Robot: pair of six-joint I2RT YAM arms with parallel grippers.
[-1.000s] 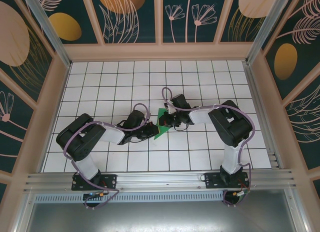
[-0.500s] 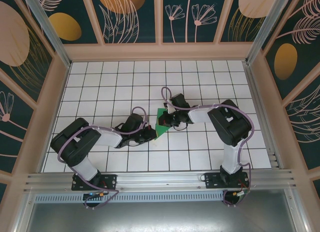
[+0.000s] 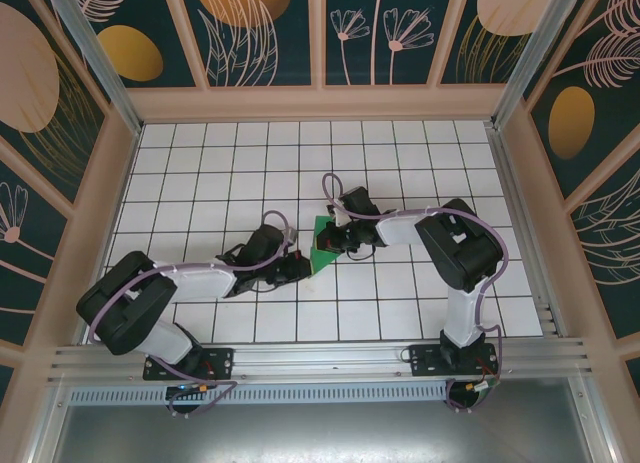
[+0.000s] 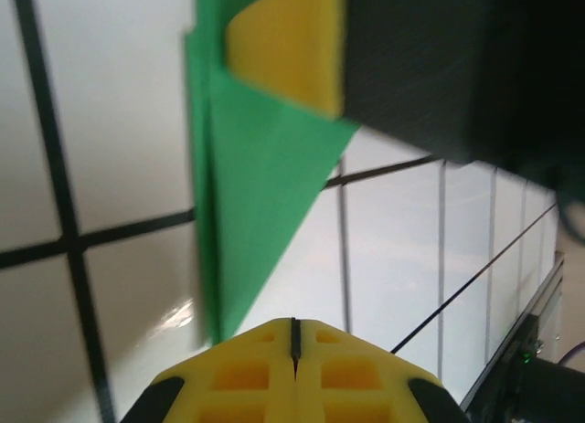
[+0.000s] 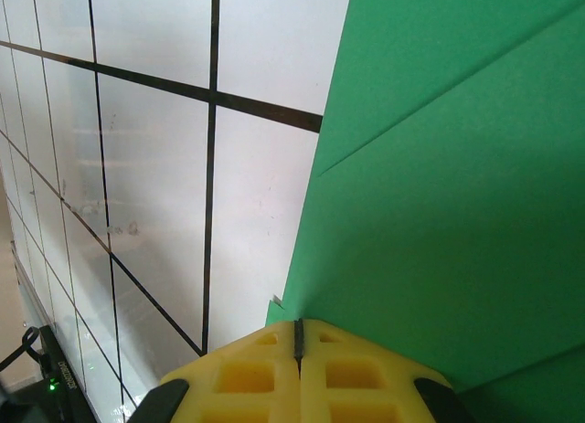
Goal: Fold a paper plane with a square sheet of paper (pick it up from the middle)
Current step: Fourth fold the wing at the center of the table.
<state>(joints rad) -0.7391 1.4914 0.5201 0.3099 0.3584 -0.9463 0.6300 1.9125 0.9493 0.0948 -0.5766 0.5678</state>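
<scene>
No lettering, number, brand or sign can be read on anything here (the wall panels (image 3: 260,33) carry drawn leaves and flowers, not writing).

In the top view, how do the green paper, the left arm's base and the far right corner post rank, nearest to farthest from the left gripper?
1. The green paper, mid-table, just beyond the left gripper.
2. The left arm's base, at the near left edge.
3. The corner post, far right.
</scene>
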